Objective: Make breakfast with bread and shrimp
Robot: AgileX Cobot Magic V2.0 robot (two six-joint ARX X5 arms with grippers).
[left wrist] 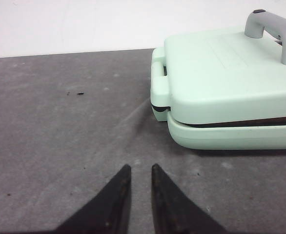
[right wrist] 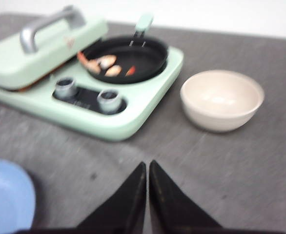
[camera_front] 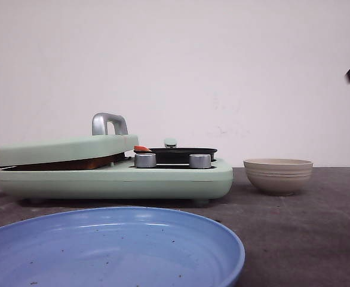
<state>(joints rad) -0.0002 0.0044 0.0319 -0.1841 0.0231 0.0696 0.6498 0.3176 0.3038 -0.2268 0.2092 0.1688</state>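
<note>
Orange shrimp (right wrist: 90, 64) in pan (right wrist: 153, 61), well apart from clenched right gripper (right wrist: 147, 168).

left claw (left wrist: 140, 183) black tapered fingers, right claw (right wrist: 148, 180) likewise black

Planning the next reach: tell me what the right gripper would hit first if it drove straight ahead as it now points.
Probably bare table first, then the mint-green cooker's near front edge by its silver knobs. The right gripper points between cooker and bowl, so depth is uncertain.
</note>
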